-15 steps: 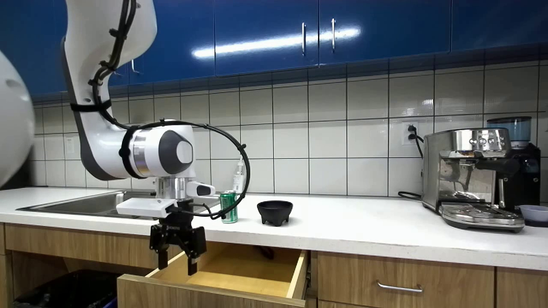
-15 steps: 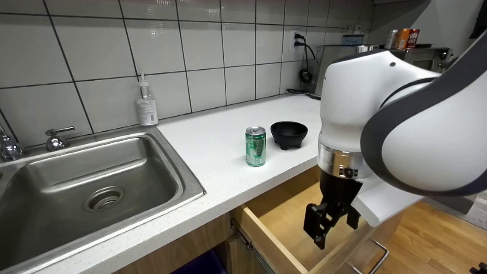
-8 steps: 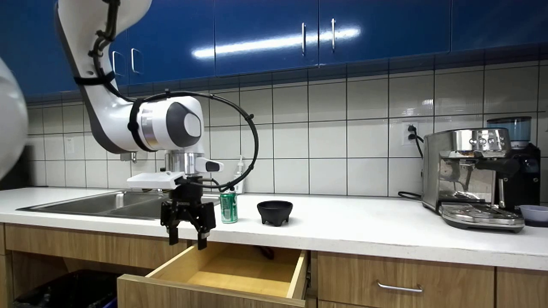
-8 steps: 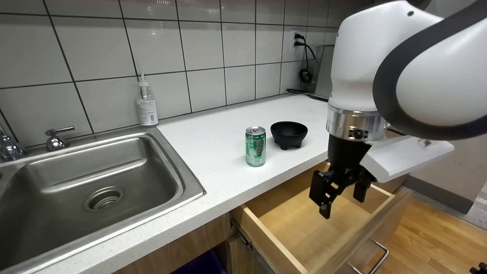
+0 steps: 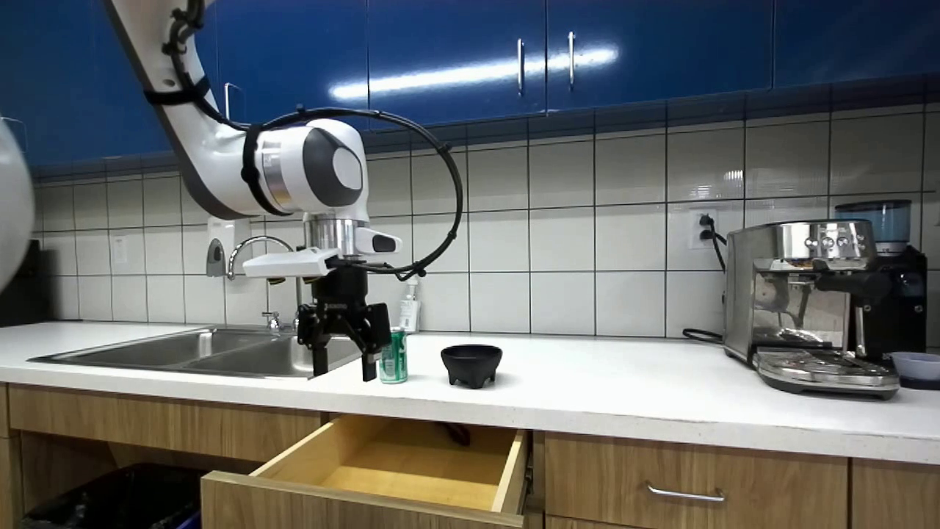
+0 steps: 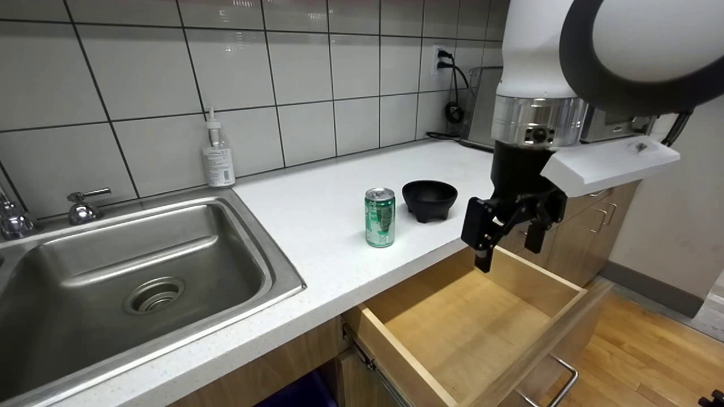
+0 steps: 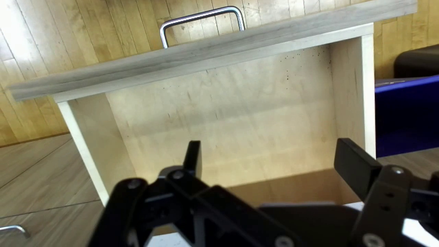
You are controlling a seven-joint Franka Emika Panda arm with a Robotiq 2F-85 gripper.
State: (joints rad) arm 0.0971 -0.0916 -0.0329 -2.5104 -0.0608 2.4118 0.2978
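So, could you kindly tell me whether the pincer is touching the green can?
Apart. An exterior view shows the pincer well to one side of the green can, with white countertop visible between them.

There are one pulled-out drawer (image 7: 236, 109), one can (image 6: 380, 217), two bowls (image 6: 430, 202), one soap bottle (image 6: 219, 164) and two sink basins (image 5: 246, 360).

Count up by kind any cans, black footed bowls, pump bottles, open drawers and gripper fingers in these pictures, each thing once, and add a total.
Can: 1
Bowl: 1
Bottle: 1
Open drawer: 1
Fingers: 2
Total: 6
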